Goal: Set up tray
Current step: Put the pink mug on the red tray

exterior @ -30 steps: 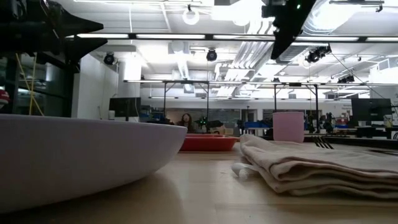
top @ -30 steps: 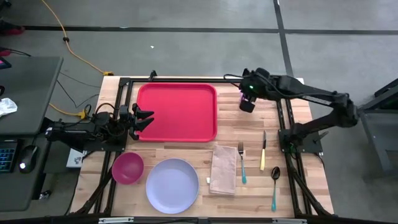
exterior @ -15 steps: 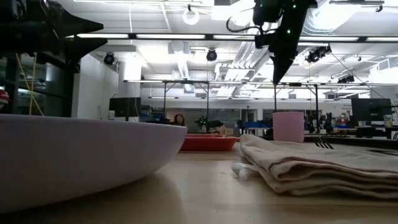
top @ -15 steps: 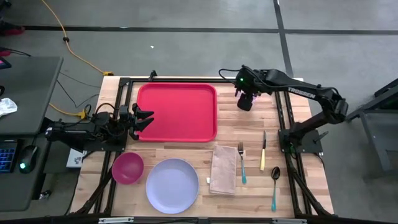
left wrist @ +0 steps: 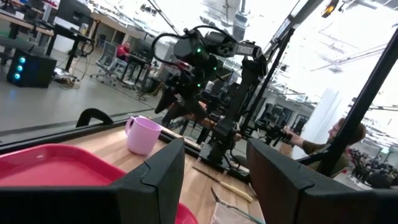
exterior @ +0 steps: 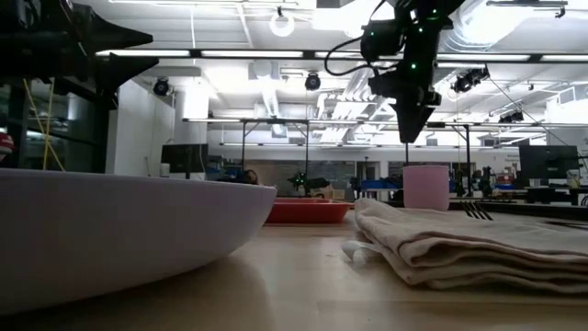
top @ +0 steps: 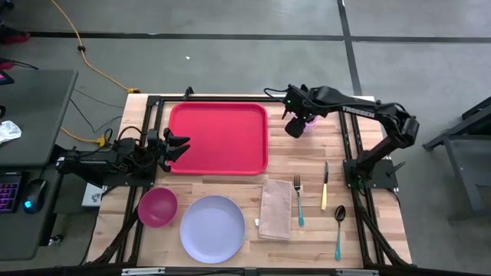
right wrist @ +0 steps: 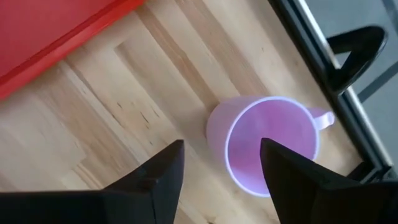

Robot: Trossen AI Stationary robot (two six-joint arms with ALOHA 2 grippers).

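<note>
The red tray (top: 219, 138) lies flat at the table's far middle, also in the low view (exterior: 308, 211). To its right a pale pink mug (right wrist: 270, 143) stands upright on the wood, handle toward the table's far edge. My right gripper (right wrist: 217, 186) hangs open above the mug (exterior: 425, 187), pointing steeply down, its fingertips above the rim and apart from it (exterior: 411, 129). My left gripper (left wrist: 214, 180) waits open at the tray's left edge (top: 176, 147), pointing level toward the right.
Along the near edge lie a magenta bowl (top: 157, 207), a round lavender plate (top: 212, 228), a folded beige napkin (top: 275, 208), a fork (top: 298, 201), a knife (top: 324, 186) and a spoon (top: 338, 226). A black frame rail (right wrist: 323, 68) runs just beyond the mug.
My right gripper has come down, ending over the pink mug, and has tipped to point more steeply downward. The mug and the tray have stayed put.
</note>
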